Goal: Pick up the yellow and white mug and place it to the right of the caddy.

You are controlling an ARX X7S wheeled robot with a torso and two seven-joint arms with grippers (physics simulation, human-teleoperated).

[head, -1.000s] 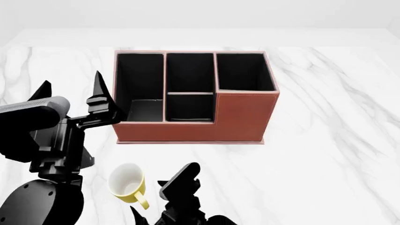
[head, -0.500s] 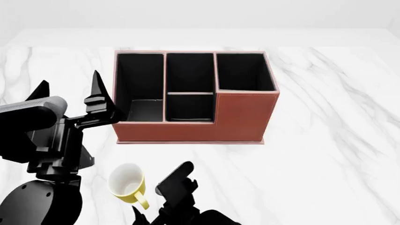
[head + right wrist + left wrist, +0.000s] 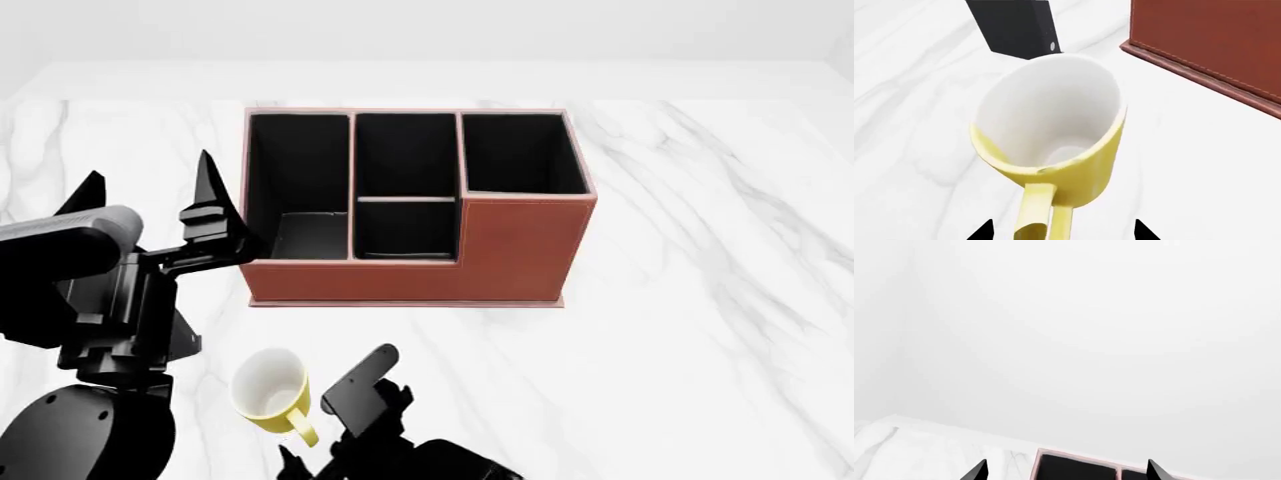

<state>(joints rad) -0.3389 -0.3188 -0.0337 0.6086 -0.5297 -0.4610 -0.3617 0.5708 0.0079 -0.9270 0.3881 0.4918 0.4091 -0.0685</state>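
Note:
The yellow and white mug (image 3: 270, 388) stands on the marble table in front of the caddy's left end, with its yellow handle (image 3: 306, 431) toward me. In the right wrist view the mug (image 3: 1054, 130) fills the middle. My right gripper (image 3: 322, 424) is open, and in the right wrist view (image 3: 1062, 234) its tips stand either side of the handle (image 3: 1039, 215) without touching it. The reddish-brown caddy (image 3: 514, 245) sits in the middle of the table, its taller section at the right. My left gripper (image 3: 150, 182) is open and empty, raised left of the caddy; in the left wrist view (image 3: 1066, 475) it points at the caddy's rim (image 3: 1054, 454).
The white marble table (image 3: 707, 300) stretches right of the caddy. A black slab-like part (image 3: 1017, 27) stands just behind the mug in the right wrist view. The caddy's lower wall (image 3: 1214, 40) is beside the mug. My left arm's black body (image 3: 94, 330) is left of the mug.
My right gripper has dropped lower and shifted left, closer to the mug's handle. The left arm moved slightly left. The mug and caddy have not moved.

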